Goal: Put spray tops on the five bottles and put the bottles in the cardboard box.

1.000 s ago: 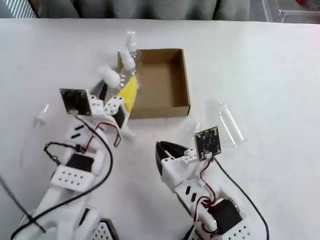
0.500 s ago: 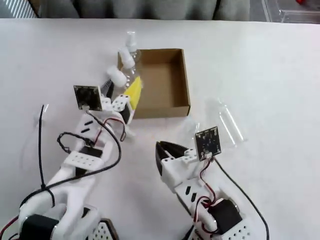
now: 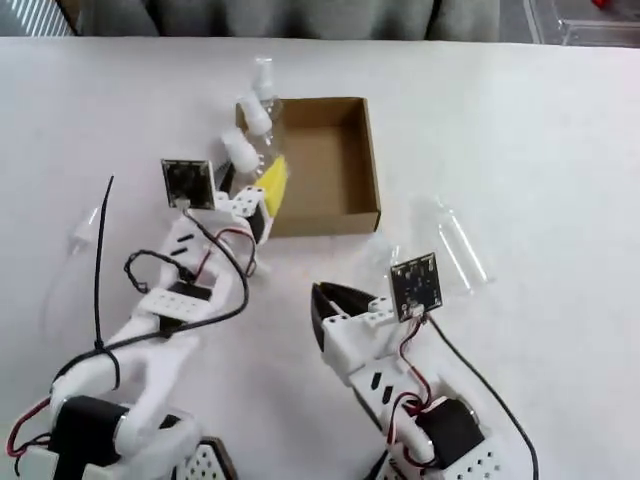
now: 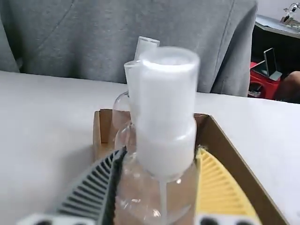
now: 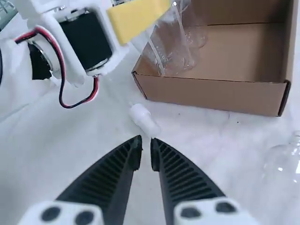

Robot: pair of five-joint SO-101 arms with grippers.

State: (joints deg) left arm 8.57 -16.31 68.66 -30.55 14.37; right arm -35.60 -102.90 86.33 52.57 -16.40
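Observation:
My left gripper [image 3: 250,185] is shut on a clear bottle [image 4: 166,122] with a white spray top [image 3: 238,150], holding it upright over the left wall of the cardboard box [image 3: 375,170]. Its grey and yellow fingers [image 4: 220,187] flank the bottle's body. Two more capped bottles [image 3: 257,112] stand at the box's far left corner, just behind the held one. A loose white spray top [image 5: 144,119] lies on the table in front of the box [image 5: 211,91]. Just short of that top, low over the table, my right gripper [image 5: 145,143] is shut and holds nothing.
A clear uncapped bottle [image 3: 462,245] lies on the table right of the box, and another [image 5: 286,159] lies near my right gripper. A further loose spray top lies far left. Most of the box floor [image 3: 330,160] is bare.
My left arm has carried the capped bottle to the right and a little farther away, closer to the box's left wall. The right arm has kept still.

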